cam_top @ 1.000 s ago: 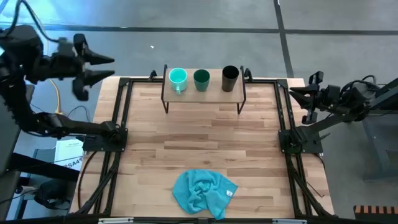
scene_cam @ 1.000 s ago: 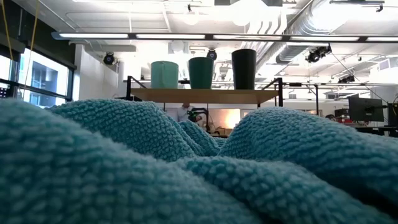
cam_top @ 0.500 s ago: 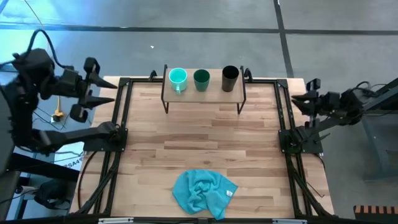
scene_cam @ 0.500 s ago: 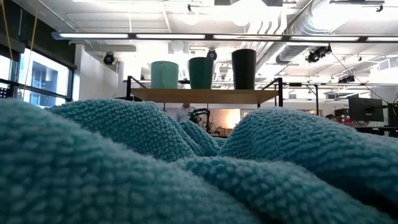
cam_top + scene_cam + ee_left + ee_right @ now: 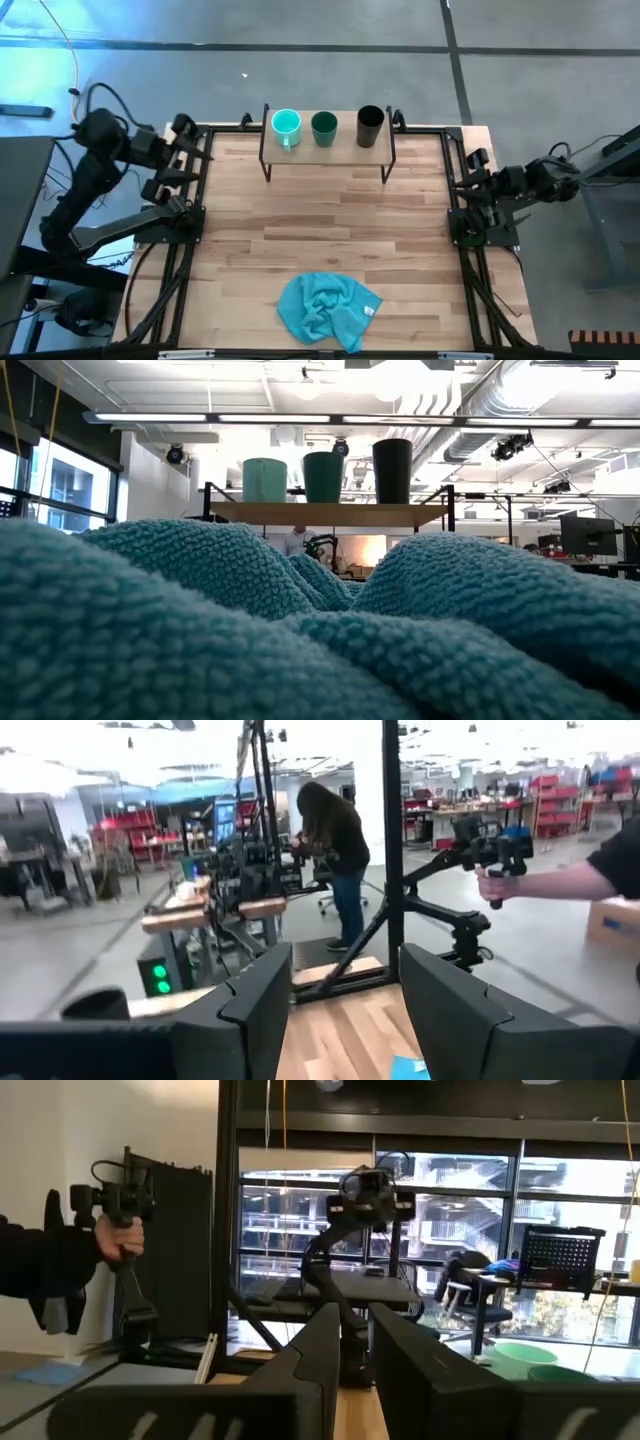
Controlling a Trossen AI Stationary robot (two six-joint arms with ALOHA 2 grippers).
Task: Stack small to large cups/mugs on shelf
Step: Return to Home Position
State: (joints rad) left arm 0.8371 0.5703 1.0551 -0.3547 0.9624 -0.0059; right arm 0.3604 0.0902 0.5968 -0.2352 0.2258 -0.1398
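Note:
The shelf [image 5: 327, 150] stands at the middle of the table's far edge. On it, in a row and apart, stand the light turquoise mug [image 5: 286, 124], the dark teal cup [image 5: 324, 125] and the tall black cup [image 5: 370, 123]; the low view shows the mug [image 5: 264, 479], the teal cup [image 5: 323, 476] and the black cup [image 5: 392, 470] upright on their bases. My left gripper [image 5: 200, 155] is at the table's left edge, open and empty [image 5: 345, 1010]. My right gripper [image 5: 470, 172] is at the right edge, a narrow empty gap between its fingers [image 5: 355, 1345].
A crumpled blue cloth [image 5: 328, 308] lies near the table's near edge and fills most of the low view [image 5: 300, 640]. Black frame rails [image 5: 190, 200] run along both table sides. Beyond the table a person's hand [image 5: 500, 885] holds a grip device.
Both arms have folded back and sunk. My left gripper has come down to the table's left edge near the far corner and tipped toward level. My right gripper has come down at the right edge. The cups and shelf have stayed put.

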